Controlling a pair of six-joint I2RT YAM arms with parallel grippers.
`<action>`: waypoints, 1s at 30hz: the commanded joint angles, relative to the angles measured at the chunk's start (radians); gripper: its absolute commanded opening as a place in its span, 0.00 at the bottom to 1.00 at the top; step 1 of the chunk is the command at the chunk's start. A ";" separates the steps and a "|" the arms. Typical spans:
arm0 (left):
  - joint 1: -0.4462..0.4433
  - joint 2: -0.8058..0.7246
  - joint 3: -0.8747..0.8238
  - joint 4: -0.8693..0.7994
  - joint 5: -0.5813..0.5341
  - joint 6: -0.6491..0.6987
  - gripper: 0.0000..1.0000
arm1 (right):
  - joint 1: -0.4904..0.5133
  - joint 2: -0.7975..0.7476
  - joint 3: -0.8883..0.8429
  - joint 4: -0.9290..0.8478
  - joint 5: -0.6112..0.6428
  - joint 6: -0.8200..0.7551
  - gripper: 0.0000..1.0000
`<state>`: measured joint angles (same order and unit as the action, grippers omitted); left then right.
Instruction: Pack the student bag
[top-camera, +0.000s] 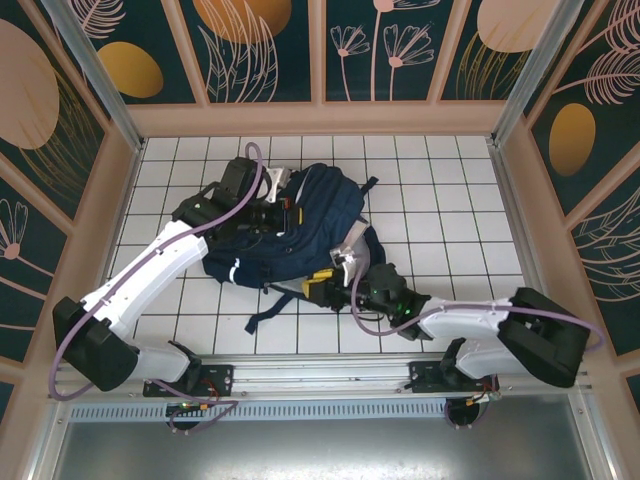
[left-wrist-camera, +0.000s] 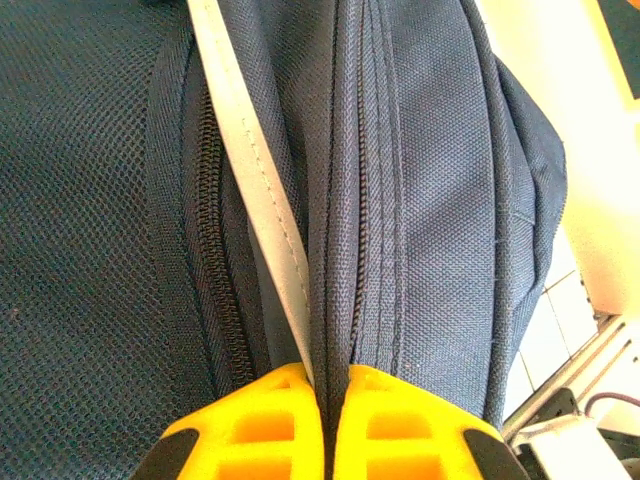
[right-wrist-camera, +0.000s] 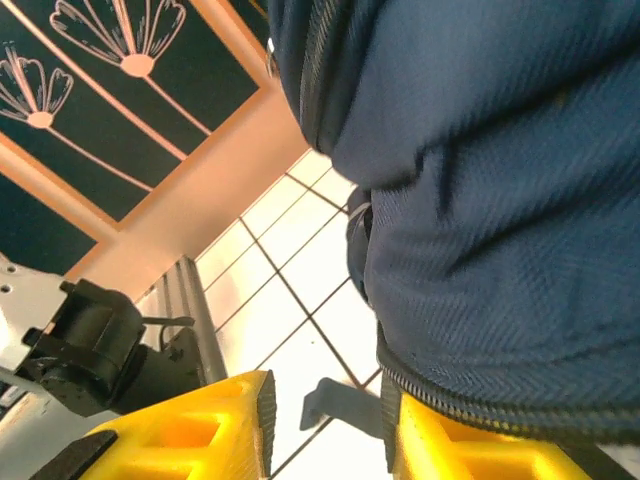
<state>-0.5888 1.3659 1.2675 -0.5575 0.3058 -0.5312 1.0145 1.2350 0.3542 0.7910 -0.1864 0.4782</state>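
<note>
The student bag (top-camera: 300, 225) lies slumped in the middle of the white tiled table (top-camera: 450, 180), its dark straps (top-camera: 262, 315) trailing toward the near edge. It is soft woven fabric with nothing stiff to it, so it will likely sag and fold wherever it is lifted. Its bulk suggests some weight, and the cloth should grip well rather than slip. Seams, zipper ridges and strap roots are the sensible places to take hold, since flat panels would only bunch. The left gripper (top-camera: 292, 214) sits at the bag's far-left side. In the left wrist view its yellow fingers (left-wrist-camera: 260, 425) are clenched together on a raised fold of navy cloth, between a zipper line (left-wrist-camera: 210, 250) and a white reflective stripe (left-wrist-camera: 250, 170). The right gripper (top-camera: 325, 285) is at the bag's near-right edge. In its own view the jaws stand apart with bare tile between them, and the bag's hem (right-wrist-camera: 480, 200) lies over one finger, so it grasps nothing. A grey tab (right-wrist-camera: 335, 400) in that gap may be a strap end, but it is too cut off to say. Whether any compartment is open, and what is inside, cannot be made out.
</note>
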 joint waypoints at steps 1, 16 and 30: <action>0.011 0.014 -0.053 0.212 0.066 -0.031 0.00 | 0.002 -0.129 0.003 -0.262 0.256 0.009 0.34; -0.124 0.032 -0.141 0.129 -0.192 0.056 0.53 | 0.007 -0.690 -0.014 -0.796 0.623 0.090 0.51; -0.159 -0.657 -0.909 0.291 -0.288 -0.346 0.62 | -0.065 -0.273 0.267 -0.872 0.428 0.052 0.54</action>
<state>-0.7315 0.7444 0.4129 -0.2977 0.0582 -0.7650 0.9787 0.9394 0.5877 -0.0650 0.3290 0.5297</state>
